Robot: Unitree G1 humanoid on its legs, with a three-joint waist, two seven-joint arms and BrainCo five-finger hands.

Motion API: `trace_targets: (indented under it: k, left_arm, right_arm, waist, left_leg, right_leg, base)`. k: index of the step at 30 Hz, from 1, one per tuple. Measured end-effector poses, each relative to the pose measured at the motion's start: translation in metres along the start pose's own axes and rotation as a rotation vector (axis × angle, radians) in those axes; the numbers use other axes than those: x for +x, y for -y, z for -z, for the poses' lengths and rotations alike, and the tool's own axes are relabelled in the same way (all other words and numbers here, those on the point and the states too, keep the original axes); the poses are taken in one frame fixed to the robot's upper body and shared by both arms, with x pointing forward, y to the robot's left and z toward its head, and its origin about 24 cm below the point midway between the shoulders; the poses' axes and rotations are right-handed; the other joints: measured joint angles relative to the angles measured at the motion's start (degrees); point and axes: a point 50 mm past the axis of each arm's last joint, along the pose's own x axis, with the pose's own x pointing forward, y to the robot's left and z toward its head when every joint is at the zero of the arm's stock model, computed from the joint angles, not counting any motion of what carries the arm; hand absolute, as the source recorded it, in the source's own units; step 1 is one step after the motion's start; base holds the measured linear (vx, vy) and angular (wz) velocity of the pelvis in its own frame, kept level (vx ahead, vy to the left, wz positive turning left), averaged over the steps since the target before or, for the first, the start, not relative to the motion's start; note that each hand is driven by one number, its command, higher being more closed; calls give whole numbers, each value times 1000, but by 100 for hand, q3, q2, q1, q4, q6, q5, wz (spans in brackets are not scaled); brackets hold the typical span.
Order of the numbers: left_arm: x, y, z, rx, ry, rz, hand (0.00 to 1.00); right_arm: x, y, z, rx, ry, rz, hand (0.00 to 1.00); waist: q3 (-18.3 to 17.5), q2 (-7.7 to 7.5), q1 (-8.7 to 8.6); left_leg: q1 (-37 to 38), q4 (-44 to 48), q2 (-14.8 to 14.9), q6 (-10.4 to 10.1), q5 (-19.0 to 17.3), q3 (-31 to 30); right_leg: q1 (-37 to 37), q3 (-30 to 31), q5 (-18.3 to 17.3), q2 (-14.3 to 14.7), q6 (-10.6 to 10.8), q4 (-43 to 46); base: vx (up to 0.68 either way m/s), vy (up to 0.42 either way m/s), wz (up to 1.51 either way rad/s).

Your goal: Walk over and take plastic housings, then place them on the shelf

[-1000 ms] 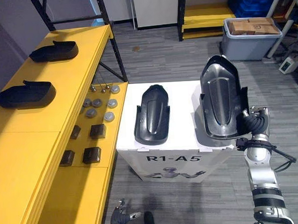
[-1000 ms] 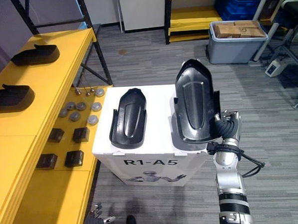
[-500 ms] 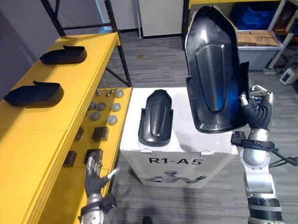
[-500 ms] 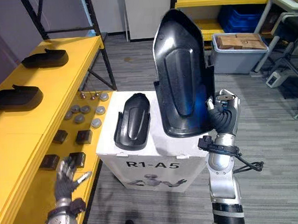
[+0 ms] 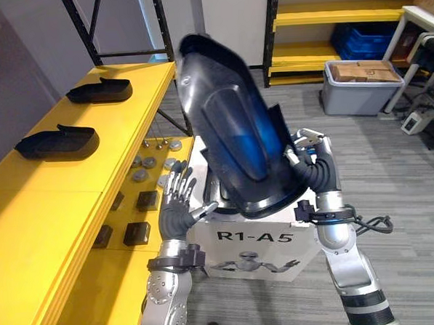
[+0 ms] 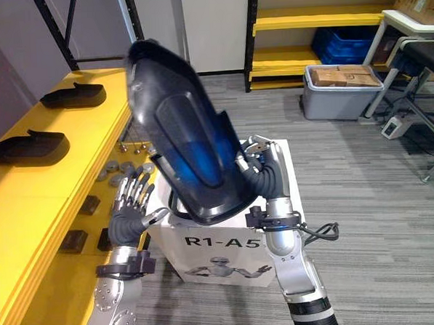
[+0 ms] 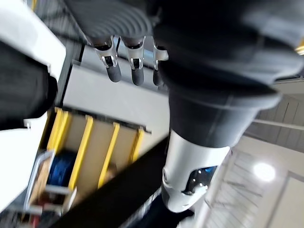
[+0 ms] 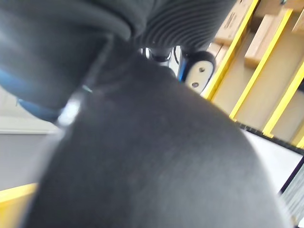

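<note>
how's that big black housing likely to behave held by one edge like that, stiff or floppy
Probably stiff: the housing shows no sag though the right hand grips only one edge. Likely light for its size: a thin hollow shell held one-handed. Its glossy surface may slip or twist at this tilt; the open left hand is close by.
</note>
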Motion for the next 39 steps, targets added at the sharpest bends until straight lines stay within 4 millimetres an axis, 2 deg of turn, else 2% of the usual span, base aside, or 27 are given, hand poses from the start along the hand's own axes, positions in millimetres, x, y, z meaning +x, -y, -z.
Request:
trace_targets:
  k: [4, 8, 9, 15, 16, 22, 26, 30, 36, 39]
  left_arm:
    - [6, 8, 9, -59, -42, 46, 0]
    - [5, 9, 15, -93, -86, 53, 0]
    - [6, 9, 16, -99, -94, 55, 100]
    - [5, 8, 24, -125, -145, 43, 100]
    - [5, 6, 25, -136, -154, 23, 100]
    - [5, -9, 29, -107, -172, -86, 100]
    - [4, -13, 31, -82, -179, -101, 100]
    - [5, -16, 28, 77, -162, -93, 100]
    - [7, -15, 20, 220, -103, -107, 100]
    - [0, -27, 15, 259, -90, -147, 100]
  right_arm:
    - [-2, -12, -5, 8, 20, -59, 100]
    - [-2, -13, -5, -16, 28, -76, 100]
    - [-3, -13, -5, -23, 30, -78, 100]
    - [-5, -18, -4, -21, 23, -103, 100]
    - [-6, -21, -4, -22, 27, -119, 0]
    - [-17, -38, -11, 42, 51, -198, 0]
    - [-24, -41, -10, 106, 32, -214, 0]
    - [-33, -37, -2, 151, -30, -226, 0]
    - [-38, -13, 9, 254, -105, -138, 0]
    - [-32, 22, 14, 306, -111, 31, 0]
  waist:
    - [-90, -15, -18]
    - [-94, -18, -40]
    - [-96, -18, -47]
    - [-115, -23, -95]
    - [-126, -26, -99]
    - [-217, -55, -92]
    - [-224, -66, -82]
    - [-230, -78, -71]
    - [-226, -85, -52]
    - [-221, -92, -56]
  left_leg:
    - [-1, 0, 10, 0, 1, 46]
    - [0, 0, 22, 0, 3, 116]
    - [0, 0, 23, 0, 4, 117]
    - [0, 0, 32, -1, 16, 124]
    - [-1, 0, 33, -1, 17, 124]
    - [-1, 0, 48, -14, 31, 121]
    - [-2, 0, 47, -19, 47, 120]
    - [-8, -2, 48, -10, 80, 119]
    - [-11, -24, 53, -6, 102, 118]
    - [-17, -25, 52, -10, 99, 118]
  right_leg:
    - [-30, 80, 2, 12, -3, 2]
    - [-64, 145, 7, 19, -7, 5]
    - [-65, 147, 8, 20, -7, 6]
    - [-91, 158, 13, 28, -12, 49]
    - [-93, 159, 14, 28, -13, 52]
    - [-93, 156, 22, 43, -26, 50]
    - [-91, 154, 21, 41, -27, 26]
    - [-81, 149, 19, 42, -27, -7]
    - [-82, 143, 13, 43, -20, -9]
    - [-84, 144, 9, 40, -13, -12]
  base:
    - [-11, 1, -5]
    - [-21, 0, -10]
    - [0, 0, 0]
    - [0, 0, 0]
    - [0, 0, 0]
    - [0, 0, 0]
    - [-17, 1, 0]
    - [-38, 1, 0]
    - [0, 0, 0]
    - [0, 0, 0]
